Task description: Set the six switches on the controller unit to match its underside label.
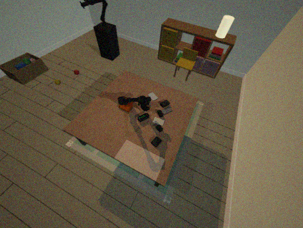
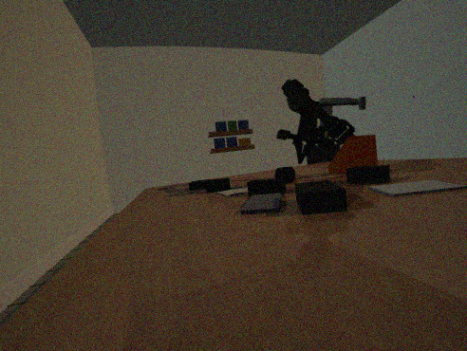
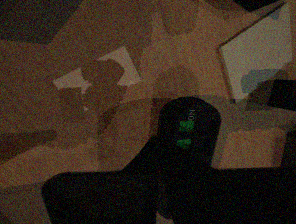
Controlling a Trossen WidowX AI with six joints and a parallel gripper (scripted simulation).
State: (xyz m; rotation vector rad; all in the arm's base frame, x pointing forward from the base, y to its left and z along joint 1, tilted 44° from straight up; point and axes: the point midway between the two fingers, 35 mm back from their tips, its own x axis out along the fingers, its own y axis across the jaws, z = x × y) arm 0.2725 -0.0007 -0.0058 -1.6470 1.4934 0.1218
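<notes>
The dark grey controller unit [image 1: 143,119] sits flat on the wooden bench [image 1: 101,123], its green switch ends showing on top. My gripper [image 1: 145,107] [image 2: 282,135] is shut and holds nothing. It hangs above the bench just behind the unit, in front of the arm's base. In the wrist view a dark rounded shape with green marks [image 3: 188,129] fills the lower middle. It is the unit. The unit's underside label is hidden. The single switch positions are too small to read.
An orange block [image 1: 126,107] [image 2: 356,153] stands beside the arm's base. Several dark modules [image 1: 156,141] [image 2: 320,196], a grey plate [image 2: 262,204] and white sheets [image 1: 158,121] [image 2: 412,187] lie around the unit. A chair and a shelf stand beyond the bench.
</notes>
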